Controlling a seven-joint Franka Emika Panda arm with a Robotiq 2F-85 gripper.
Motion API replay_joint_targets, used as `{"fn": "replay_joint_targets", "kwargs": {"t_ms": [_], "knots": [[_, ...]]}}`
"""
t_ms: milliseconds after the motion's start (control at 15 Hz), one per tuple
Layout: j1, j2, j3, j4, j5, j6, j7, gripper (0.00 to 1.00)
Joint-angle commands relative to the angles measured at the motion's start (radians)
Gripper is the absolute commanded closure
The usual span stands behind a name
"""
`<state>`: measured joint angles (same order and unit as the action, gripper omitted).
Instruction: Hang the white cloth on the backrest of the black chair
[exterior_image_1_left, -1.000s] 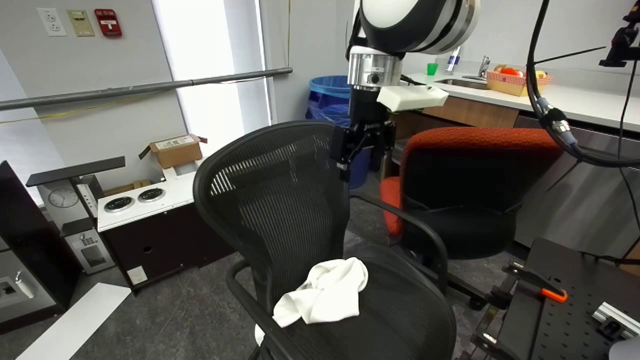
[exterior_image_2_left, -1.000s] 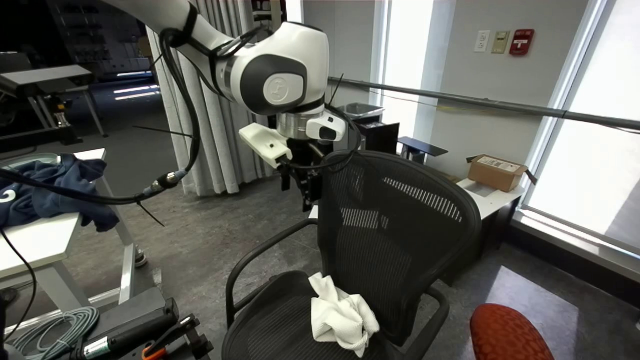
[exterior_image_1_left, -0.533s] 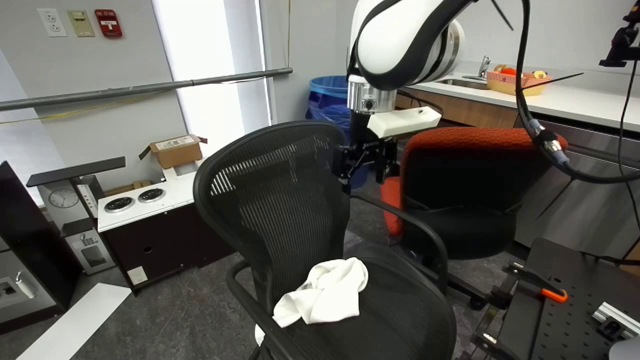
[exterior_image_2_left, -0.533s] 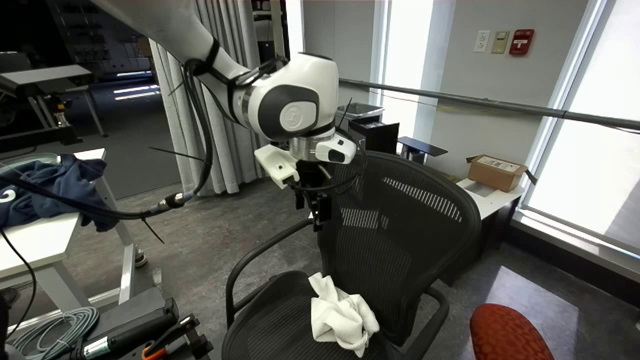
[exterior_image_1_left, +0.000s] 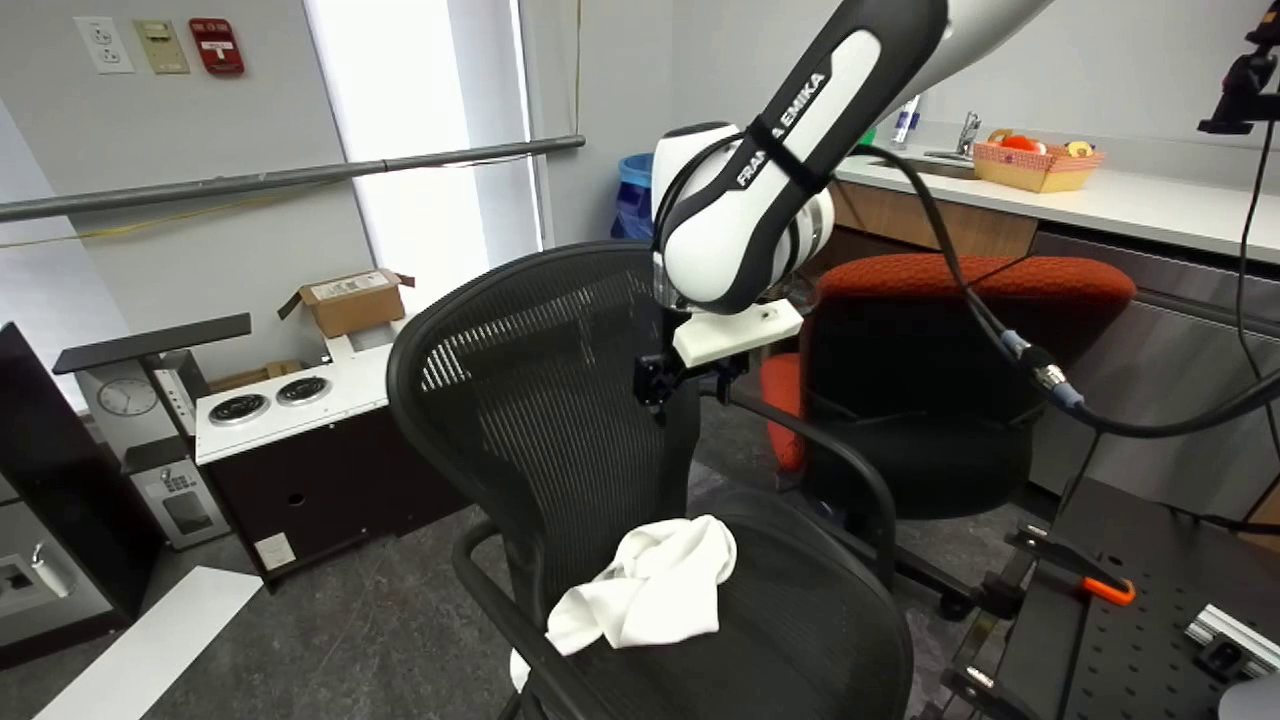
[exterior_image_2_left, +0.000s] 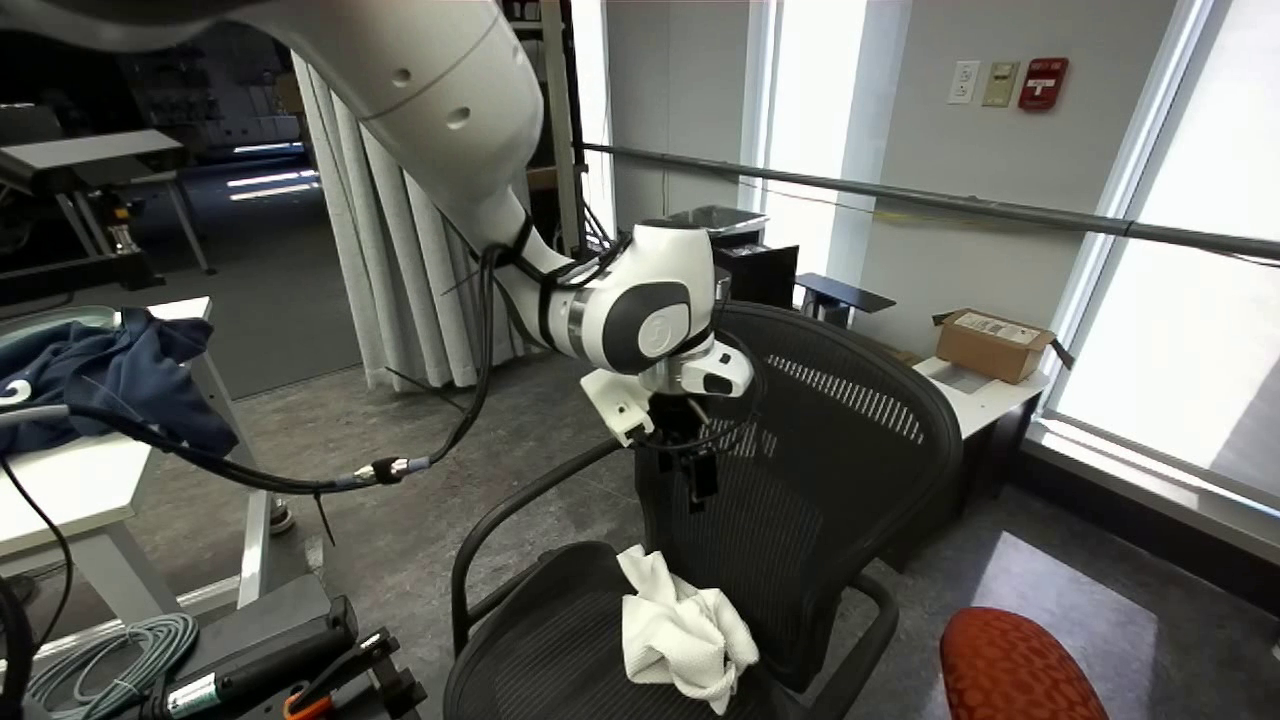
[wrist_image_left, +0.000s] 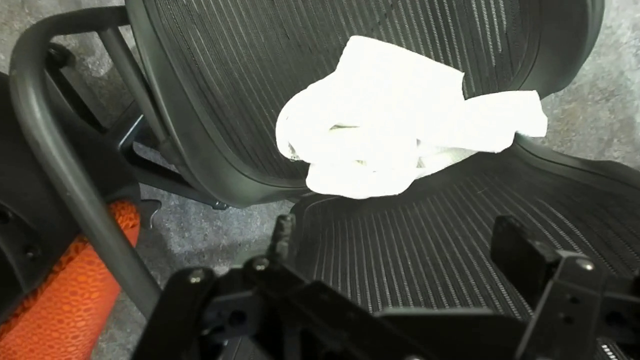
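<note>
The white cloth (exterior_image_1_left: 650, 590) lies crumpled on the seat of the black chair, against the foot of its mesh backrest (exterior_image_1_left: 560, 400). It also shows in an exterior view (exterior_image_2_left: 685, 640) and in the wrist view (wrist_image_left: 390, 105), where one end reaches past the seat's edge. My gripper (exterior_image_1_left: 693, 395) is in front of the backrest, above the seat and apart from the cloth. In the wrist view my gripper (wrist_image_left: 395, 227) is open and empty, its two fingers wide apart, with the backrest mesh behind them and the cloth beyond the fingertips.
The black chair's armrest (wrist_image_left: 55, 145) is beside the seat. An orange-red chair (exterior_image_1_left: 960, 280) stands close by. A black perforated table with a clamp (exterior_image_1_left: 1110, 590) is in front. A toy stove (exterior_image_1_left: 300, 400) with a cardboard box (exterior_image_1_left: 355, 300) stands behind the backrest.
My arm has moved down and over the black chair, bringing the gripper lower, in front of the backrest and nearer the cloth. The cloth and the chairs have not moved.
</note>
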<state>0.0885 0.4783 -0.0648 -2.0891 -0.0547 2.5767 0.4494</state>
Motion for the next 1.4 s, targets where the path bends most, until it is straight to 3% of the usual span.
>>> {"fn": "replay_joint_targets", "kwargs": {"t_ms": [0,600,1333], "knots": [[0.061,0.161,-0.048,0.176,-0.027,-0.019,0.039,0.0],[0.107,0.417,-0.115,0.416,-0.011,-0.11,0.043,0.0],[0.072,0.64,-0.087,0.592,0.056,-0.118,0.029,0.0]]}}
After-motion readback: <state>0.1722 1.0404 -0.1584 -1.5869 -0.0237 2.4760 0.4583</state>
